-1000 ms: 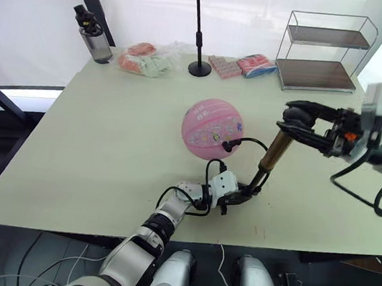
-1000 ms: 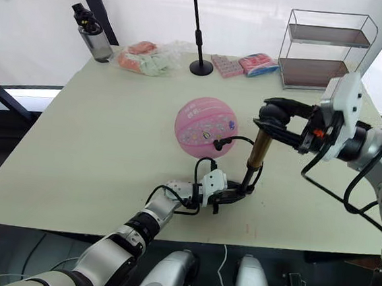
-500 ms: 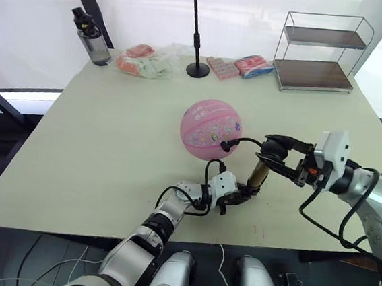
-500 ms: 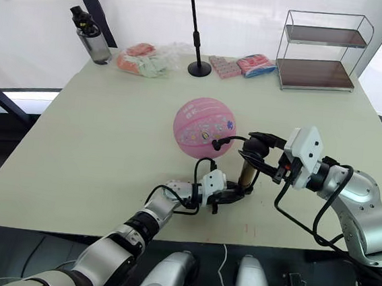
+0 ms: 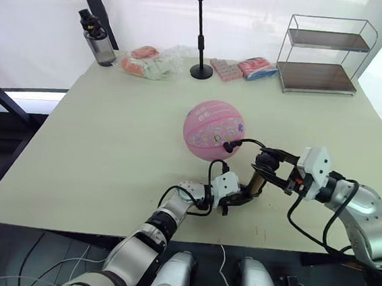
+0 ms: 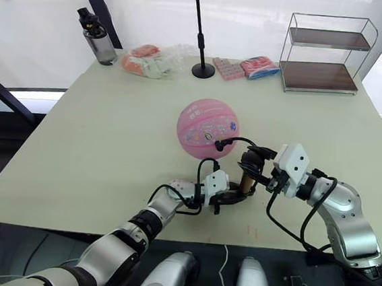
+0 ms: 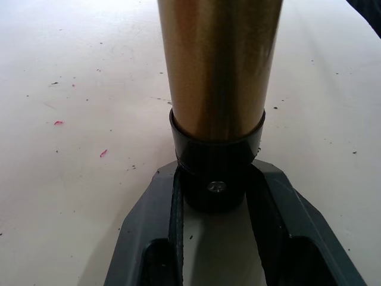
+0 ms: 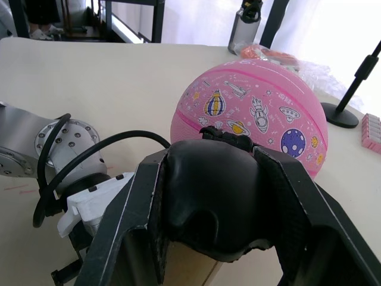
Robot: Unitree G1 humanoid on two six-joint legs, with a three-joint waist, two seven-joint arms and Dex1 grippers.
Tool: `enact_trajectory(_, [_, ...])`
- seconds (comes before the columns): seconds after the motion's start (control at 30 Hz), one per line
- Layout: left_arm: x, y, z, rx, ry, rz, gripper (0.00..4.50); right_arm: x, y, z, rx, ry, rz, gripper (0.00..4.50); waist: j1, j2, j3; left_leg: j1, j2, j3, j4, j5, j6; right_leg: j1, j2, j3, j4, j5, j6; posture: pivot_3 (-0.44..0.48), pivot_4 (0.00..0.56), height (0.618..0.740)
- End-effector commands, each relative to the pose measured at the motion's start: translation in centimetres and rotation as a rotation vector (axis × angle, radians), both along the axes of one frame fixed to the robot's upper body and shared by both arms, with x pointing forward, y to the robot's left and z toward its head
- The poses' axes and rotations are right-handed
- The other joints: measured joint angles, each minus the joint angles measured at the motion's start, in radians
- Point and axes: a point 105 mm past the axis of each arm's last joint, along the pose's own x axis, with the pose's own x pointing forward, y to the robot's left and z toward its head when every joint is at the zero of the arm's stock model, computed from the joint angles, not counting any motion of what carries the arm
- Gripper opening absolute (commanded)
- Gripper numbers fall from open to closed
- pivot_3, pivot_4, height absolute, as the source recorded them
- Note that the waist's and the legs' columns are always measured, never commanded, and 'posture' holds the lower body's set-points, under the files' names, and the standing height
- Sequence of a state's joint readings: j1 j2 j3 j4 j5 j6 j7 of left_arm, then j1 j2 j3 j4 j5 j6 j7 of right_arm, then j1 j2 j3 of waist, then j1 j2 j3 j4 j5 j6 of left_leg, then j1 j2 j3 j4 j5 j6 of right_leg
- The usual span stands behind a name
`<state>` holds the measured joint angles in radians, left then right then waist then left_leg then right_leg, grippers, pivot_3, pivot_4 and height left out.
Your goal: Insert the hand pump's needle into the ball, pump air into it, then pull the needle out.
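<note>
The pink ball (image 5: 214, 130) sits mid-table. Just right of it the hand pump (image 5: 256, 181) stands nearly upright, a gold cylinder. My left gripper (image 5: 243, 195) is shut on its black bottom cap (image 7: 215, 173), low on the table. My right gripper (image 5: 266, 164) is shut on the black T-handle (image 8: 211, 196) at the top. A thin black hose (image 5: 248, 142) loops from the pump to the ball's near side. The needle's black fitting (image 5: 228, 146) sits against the ball, and the pin itself is hidden.
At the far edge stand a microphone stand (image 5: 203, 29), a dark bottle (image 5: 98, 37), a bag of packets (image 5: 151, 61), more packets (image 5: 242, 67) and a two-tier wire shelf (image 5: 325, 54). The table's front edge (image 5: 101, 232) lies close below my left arm.
My right gripper has come down and to the left with the T-handle, pushing it toward the pump body. The left gripper, pump base and ball have stayed put.
</note>
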<state>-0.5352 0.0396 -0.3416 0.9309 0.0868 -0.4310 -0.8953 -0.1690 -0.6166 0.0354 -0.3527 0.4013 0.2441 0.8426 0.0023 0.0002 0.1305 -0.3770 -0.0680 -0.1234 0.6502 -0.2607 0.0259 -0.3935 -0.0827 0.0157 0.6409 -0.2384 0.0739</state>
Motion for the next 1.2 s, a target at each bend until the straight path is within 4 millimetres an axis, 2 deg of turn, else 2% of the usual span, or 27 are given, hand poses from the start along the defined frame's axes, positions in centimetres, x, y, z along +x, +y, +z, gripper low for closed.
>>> enact_trajectory(0.03, [-2.1, 0.3, -3.2, 0.073, 0.107, -0.026, 1.07, 0.1, -0.3, 4.3, 0.007, -0.113, 0.015, 1.65, 0.005, 0.0, 0.001, -0.001, 0.0, 0.0, 0.0, 0.0, 0.0, -0.001, 0.0, 0.0, 0.0, 0.0, -0.001, 0.0, 0.15, 0.74])
enact_trajectory(0.23, [-2.1, 0.2, -3.2, 0.073, 0.105, -0.029, 1.07, 0.4, -1.1, 9.0, 0.021, -0.194, 0.008, 1.65, 0.012, -0.001, 0.004, -0.003, -0.001, -0.001, 0.0, 0.0, 0.0, -0.002, -0.001, -0.001, 0.0, 0.001, -0.002, 0.0, 0.15, 0.74])
enact_trajectory(0.4, [-2.0, 0.2, -3.1, 0.073, 0.105, -0.03, 1.07, 0.6, -2.0, 12.2, 0.032, -0.254, -0.008, 1.65, 0.012, -0.003, 0.007, -0.003, -0.001, -0.001, 0.0, 0.0, 0.0, -0.002, -0.001, -0.001, 0.0, 0.001, -0.002, 0.0, 0.15, 0.74])
enact_trajectory(0.6, [-1.9, 0.2, -3.1, 0.077, 0.101, -0.032, 1.07, 0.4, -2.8, 15.4, 0.065, -0.308, -0.013, 1.65, 0.012, -0.004, 0.013, -0.005, -0.001, -0.002, 0.001, 0.0, 0.0, -0.003, -0.001, -0.002, 0.0, 0.002, -0.002, 0.0, 0.15, 0.74])
enact_trajectory(0.8, [-1.9, 0.3, -3.1, 0.08, 0.1, -0.031, 1.07, 0.2, -3.5, 17.7, 0.101, -0.336, -0.017, 1.65, 0.012, -0.005, 0.014, -0.005, -0.001, -0.002, 0.001, 0.0, 0.0, -0.004, -0.001, -0.002, 0.0, 0.002, -0.003, 0.0, 0.15, 0.74])
enact_trajectory(0.93, [-1.9, 0.5, -3.2, 0.082, 0.102, -0.027, 1.07, 0.0, -3.8, 18.6, 0.1, -0.346, -0.018, 1.65, 0.012, -0.005, 0.015, -0.006, -0.001, -0.001, 0.001, 0.0, 0.0, -0.005, -0.002, -0.002, 0.0, 0.002, -0.003, 0.0, 0.15, 0.74])
enact_trajectory(1.03, [-2.0, 0.6, -3.3, 0.083, 0.104, -0.024, 1.07, -0.1, -3.8, 18.7, 0.092, -0.345, -0.013, 1.65, 0.012, -0.005, 0.015, -0.006, -0.001, -0.001, 0.001, 0.0, 0.0, -0.005, -0.002, -0.002, 0.0, 0.002, -0.003, 0.0, 0.15, 0.74])
enact_trajectory(1.2, [-2.0, 0.7, -3.4, 0.083, 0.104, -0.022, 1.07, 0.1, -3.3, 16.2, 0.043, -0.29, 0.001, 1.65, 0.012, -0.005, 0.015, -0.007, -0.001, -0.001, 0.001, 0.0, 0.0, -0.006, -0.002, -0.001, 0.0, 0.002, -0.003, 0.0, 0.15, 0.74])
